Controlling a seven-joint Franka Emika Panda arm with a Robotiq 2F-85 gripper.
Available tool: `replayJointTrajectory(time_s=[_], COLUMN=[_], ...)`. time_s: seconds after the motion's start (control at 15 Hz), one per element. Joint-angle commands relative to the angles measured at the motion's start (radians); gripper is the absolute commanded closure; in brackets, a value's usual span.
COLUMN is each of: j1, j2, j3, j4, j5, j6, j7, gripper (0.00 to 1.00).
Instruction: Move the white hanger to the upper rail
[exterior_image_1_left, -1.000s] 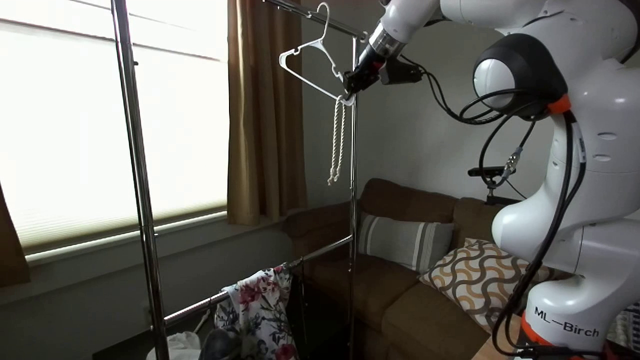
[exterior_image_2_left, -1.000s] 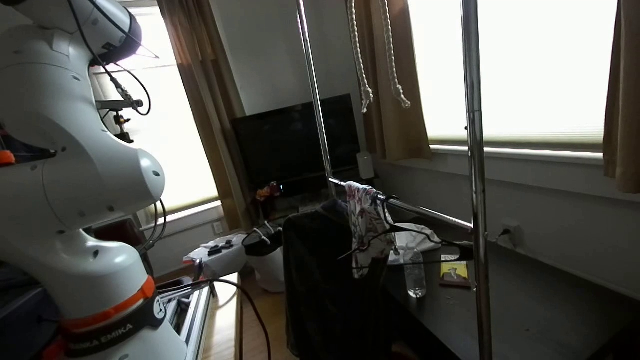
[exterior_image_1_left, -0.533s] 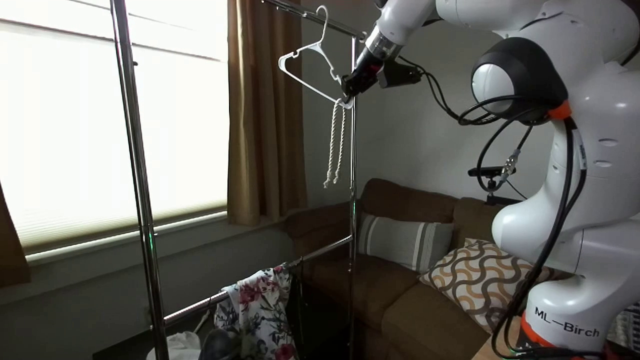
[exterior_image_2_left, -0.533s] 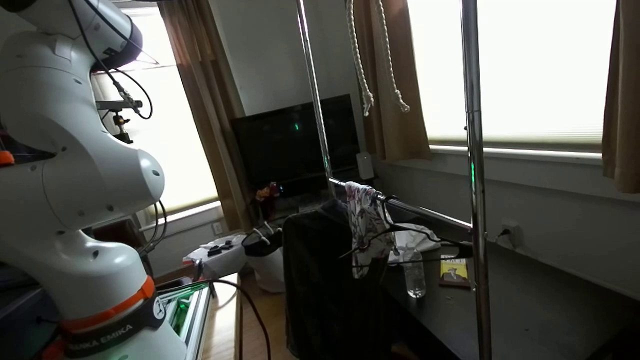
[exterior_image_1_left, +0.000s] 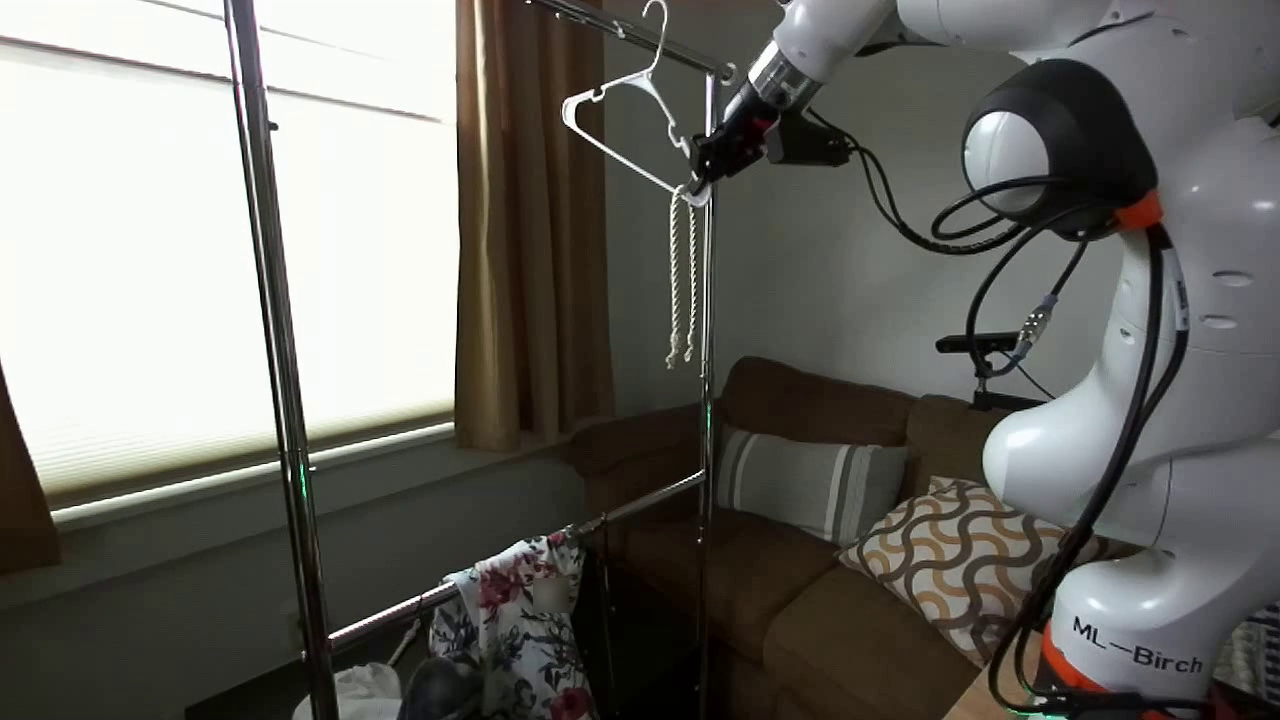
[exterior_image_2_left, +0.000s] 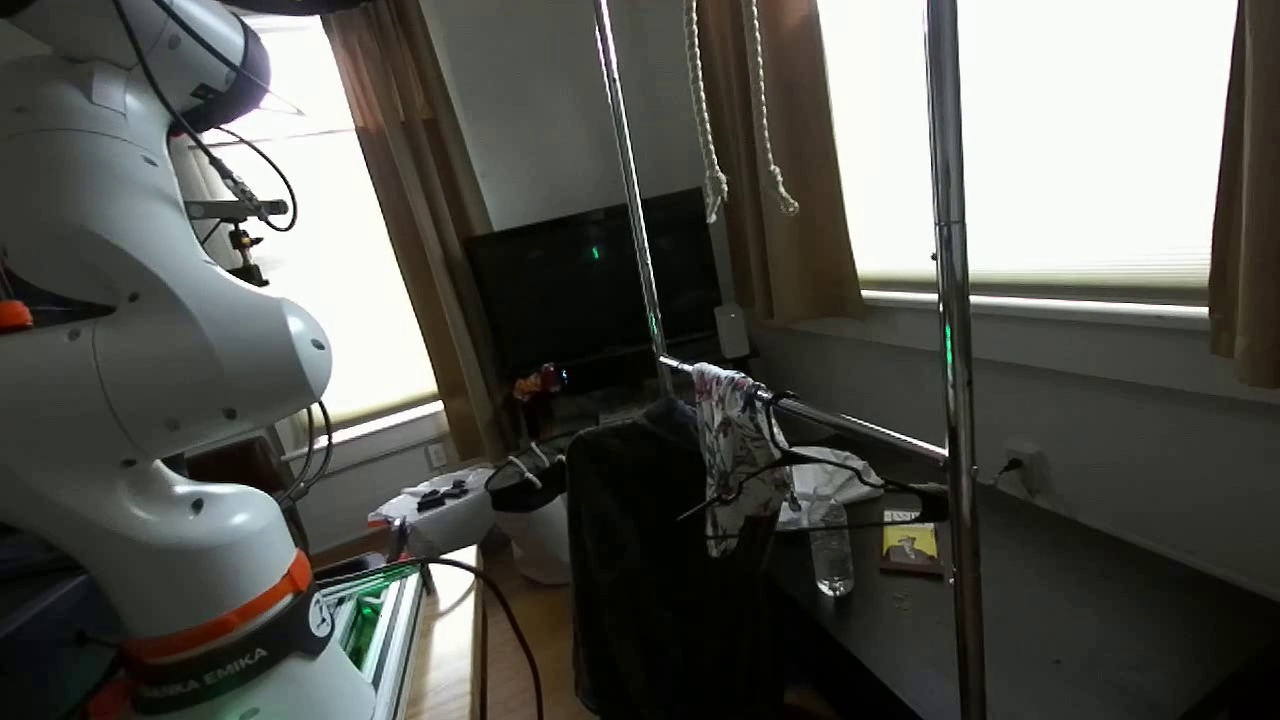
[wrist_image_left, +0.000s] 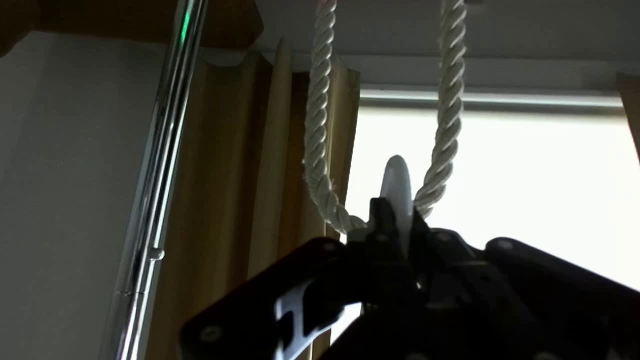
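The white hanger (exterior_image_1_left: 645, 82) is held up beside the upper rail (exterior_image_1_left: 690, 57) in an exterior view. Its hook overlaps the rail there; I cannot tell whether it is over the rail or in front of it. My gripper (exterior_image_1_left: 698, 186) is shut on the hanger's lower corner near the rack's far pole. In the wrist view the gripper (wrist_image_left: 401, 220) has the white hanger end (wrist_image_left: 398, 180) between its fingertips. A twisted white rope (exterior_image_1_left: 675, 270) hangs from the hanger by the fingers; its ends (exterior_image_2_left: 705, 110) also show in an exterior view, where hanger, gripper and upper rail are out of view.
The rack's vertical poles (exterior_image_1_left: 270, 300) (wrist_image_left: 150, 215) stand on both sides. The floral garment (exterior_image_1_left: 520, 600) and a black hanger (exterior_image_2_left: 850, 460) hang on the lower bar (exterior_image_1_left: 650, 495). A curtain (exterior_image_1_left: 530, 250) and window are behind, a brown sofa (exterior_image_1_left: 760, 560) below.
The gripper and hanger dipped slightly, then rose, and have shifted a little to the right in an exterior view. The rope swings with them. The grip has not visibly changed.
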Motion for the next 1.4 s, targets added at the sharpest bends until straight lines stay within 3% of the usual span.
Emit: replayJointTrajectory(time_s=[0.0,0.2,0.27,0.4,0.47,0.6,0.73,0.8,0.93,1.27,1.33], j1=[0.150,0.223,0.152,0.157,0.108,0.085,0.004,-0.010,-0.081,-0.326,-0.244], j2=[0.041,0.041,0.004,0.023,-0.007,0.004,-0.027,-0.016,-0.046,-0.174,-0.129], j3=[-0.171,-0.230,-0.211,-0.149,-0.136,-0.068,-0.013,0.030,0.066,0.120,0.136], j4=[-0.056,-0.061,-0.089,-0.045,-0.077,-0.035,-0.054,-0.012,-0.006,0.087,0.044], j5=[0.098,0.124,0.215,0.221,0.313,0.315,0.373,0.317,0.355,0.367,0.238], j6=[-0.020,-0.063,-0.047,-0.068,-0.062,-0.083,-0.067,-0.071,-0.050,0.107,0.018], j7=[0.004,0.087,0.034,0.088,0.027,0.063,0.027,0.077,0.062,0.063,0.067], gripper=[0.98,0.98,0.98,0.98,0.98,0.98,0.98,0.98,0.98,0.98,0.98])
